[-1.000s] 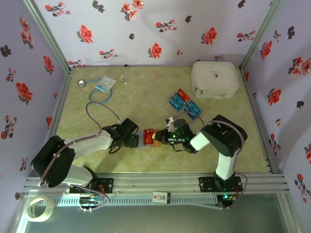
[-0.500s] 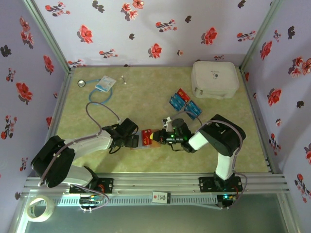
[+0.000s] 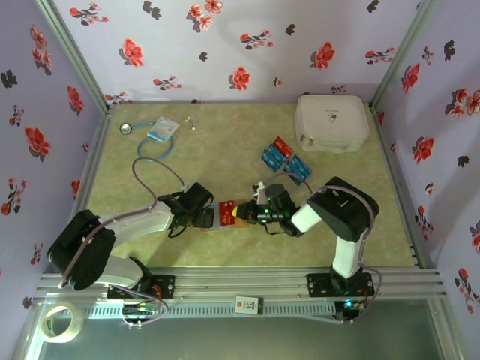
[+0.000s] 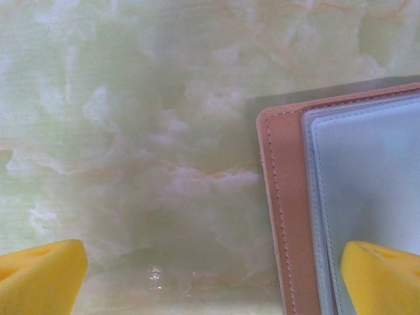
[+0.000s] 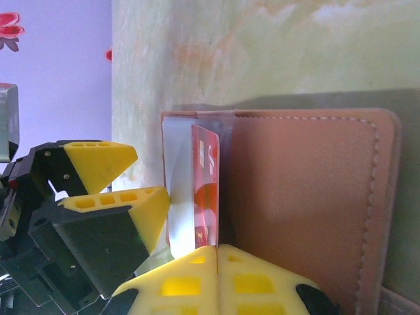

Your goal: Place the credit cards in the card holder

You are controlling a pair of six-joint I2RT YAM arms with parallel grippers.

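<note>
Green marbled table (image 3: pixel 225 157) lies under it all, with flowered walls around. Near the front edge, between the two arms, the card holder (image 5: pixel 308 197) lies open, tan leather outside and clear pockets inside. One red card (image 5: pixel 205 177) lies roughly flat at the mouth of a clear pocket, partly slid in. The card looks thin, light, stiff and a bit slippery. I think it is best pinched flat on its two faces near the back end and pushed straight, so it does not bend or pop out. The holder looks soft and light and could slide, so it may need holding down. The right gripper (image 5: pixel 216 252) is squeezed tight on the near end of that red card. The left gripper (image 4: pixel 210 279) is spread as wide as it goes and holds nothing. One of its yellow fingers (image 4: pixel 380 279) is over the holder's clear pocket and the other is over bare table, but I cannot tell if it presses down. The other credit cards (image 3: pixel 285 159), red and blue, wait in a small pile farther back, near a big white case (image 3: pixel 332 124).
</note>
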